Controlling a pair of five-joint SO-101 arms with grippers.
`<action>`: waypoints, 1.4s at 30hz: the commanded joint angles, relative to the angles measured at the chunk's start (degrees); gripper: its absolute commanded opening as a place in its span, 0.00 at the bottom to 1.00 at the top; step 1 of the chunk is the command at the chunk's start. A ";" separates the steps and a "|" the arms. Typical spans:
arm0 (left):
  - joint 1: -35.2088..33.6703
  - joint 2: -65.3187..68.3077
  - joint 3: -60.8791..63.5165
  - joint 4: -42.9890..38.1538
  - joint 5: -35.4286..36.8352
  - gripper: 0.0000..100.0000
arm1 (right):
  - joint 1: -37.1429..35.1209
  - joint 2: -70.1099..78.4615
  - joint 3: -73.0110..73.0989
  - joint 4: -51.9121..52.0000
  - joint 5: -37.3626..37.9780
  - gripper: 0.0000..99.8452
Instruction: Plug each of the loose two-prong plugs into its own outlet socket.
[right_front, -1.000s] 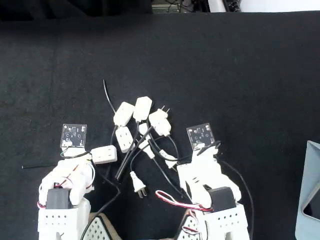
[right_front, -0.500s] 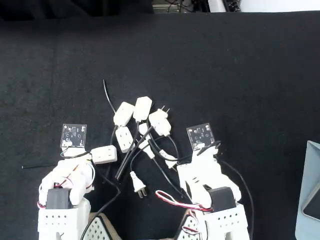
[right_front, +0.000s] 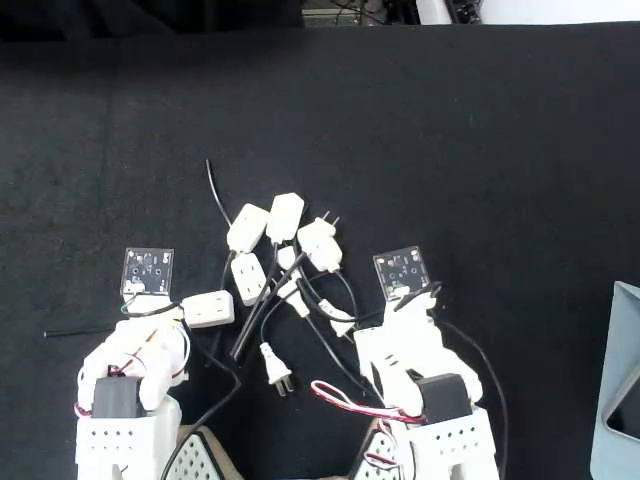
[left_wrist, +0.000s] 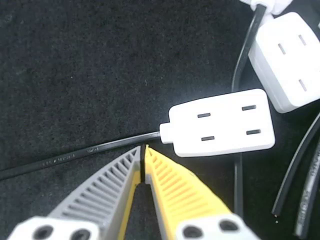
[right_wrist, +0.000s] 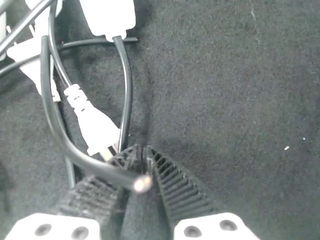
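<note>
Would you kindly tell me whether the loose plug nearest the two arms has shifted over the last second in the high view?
No. The loose plug lies at the same spot and angle, just as far from the nearest outlet socket as before.

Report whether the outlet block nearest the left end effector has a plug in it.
Empty: the outlet block shows four bare slots, no prongs inserted.

Table cover (left_wrist: 75, 60): black cloth, matt, with a fine rough nap.
Outlet socket (left_wrist: 222, 130): white moulded plastic, smooth, faint sheen.
Cord (left_wrist: 75, 156): smooth black sheath, semi-gloss.
Left gripper (left_wrist: 143, 149): ribbed matt plastic, grey and yellow.
Right gripper (right_wrist: 145, 149): ribbed matt black plastic.
Plug (right_wrist: 95, 131): smooth white plastic.
</note>
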 joint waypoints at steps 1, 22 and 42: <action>-0.48 -0.26 1.01 0.44 0.26 0.03 | 0.35 -4.70 -0.31 0.44 -0.09 0.01; -0.22 -0.26 1.01 0.44 -0.09 0.03 | 0.09 -4.70 -0.31 0.44 -0.09 0.01; -11.91 -0.35 1.01 -3.43 -0.09 0.03 | 3.34 -4.70 -7.60 -2.99 0.97 0.01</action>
